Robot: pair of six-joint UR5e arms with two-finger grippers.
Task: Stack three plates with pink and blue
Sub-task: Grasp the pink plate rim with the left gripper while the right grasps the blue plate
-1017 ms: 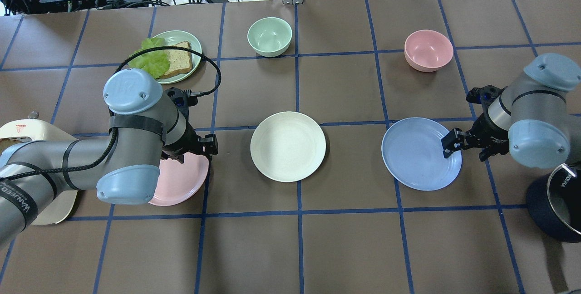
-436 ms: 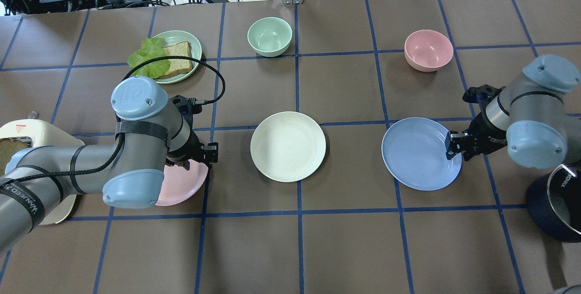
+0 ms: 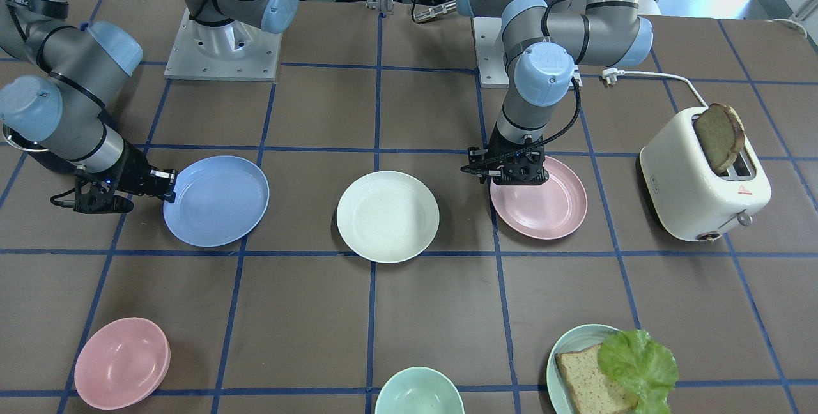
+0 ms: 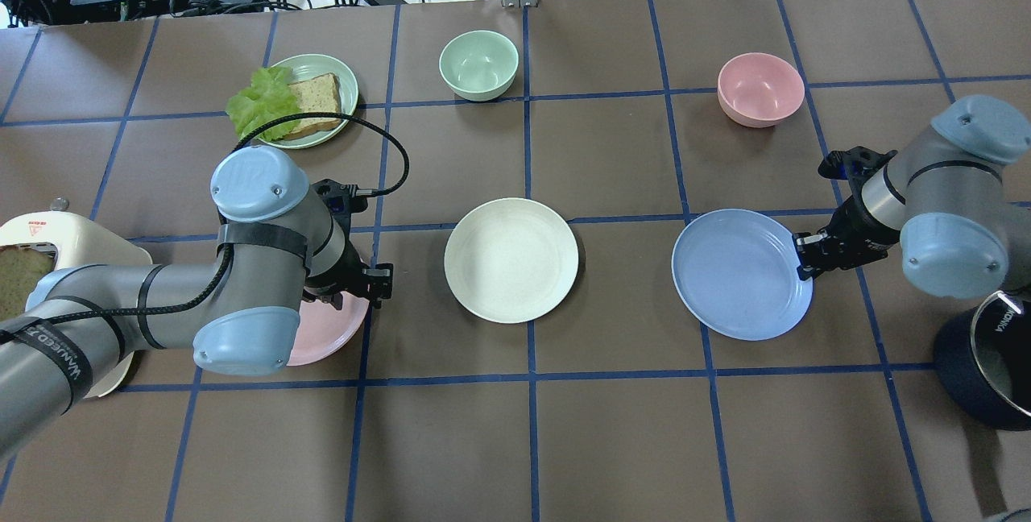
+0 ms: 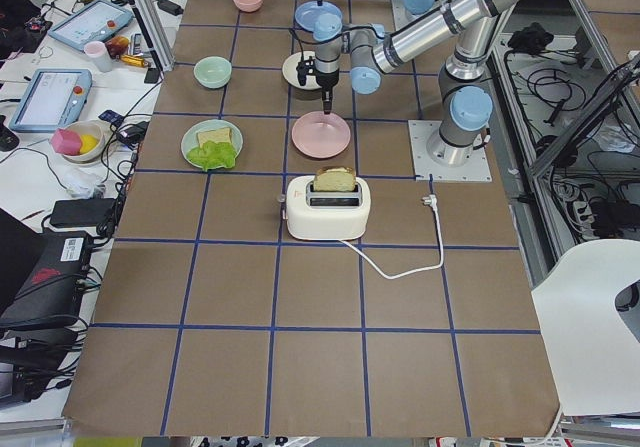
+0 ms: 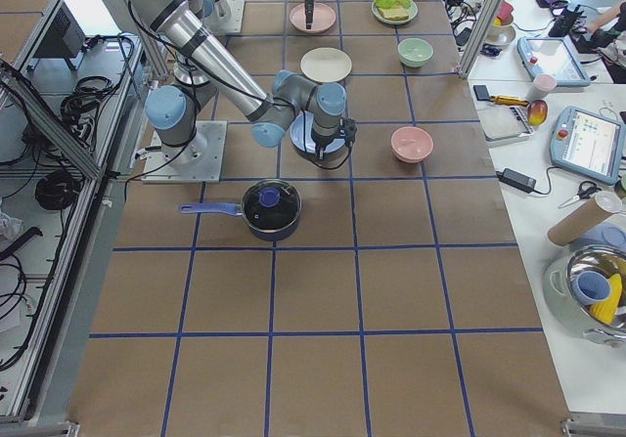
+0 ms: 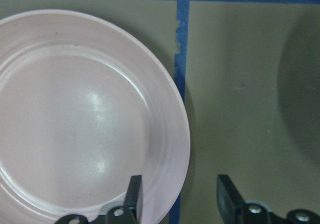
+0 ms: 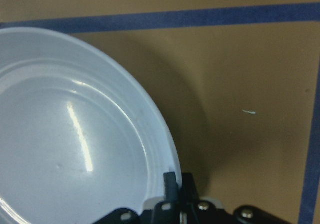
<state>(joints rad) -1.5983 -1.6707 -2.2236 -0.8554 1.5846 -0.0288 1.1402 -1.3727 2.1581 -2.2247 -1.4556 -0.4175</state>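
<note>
The light blue plate lies on the right of the table; it also shows in the front view. My right gripper is shut on its right rim, and the right wrist view shows the fingers pinched on the rim of the blue plate. The cream-white plate lies in the middle, untouched. The pale pink plate lies on the left, half hidden under my left arm. My left gripper is open and straddles the rim of the pink plate, one finger over the plate, one outside it.
A mint plate with bread and lettuce, a mint bowl and a pink bowl stand at the far side. A white toaster with a bread slice is beside the pink plate. A dark pot is at the right edge.
My right gripper has closed on the blue plate's rim, and the plate has shifted slightly left. My left arm has moved down, its open gripper still at the pink plate's right rim.
</note>
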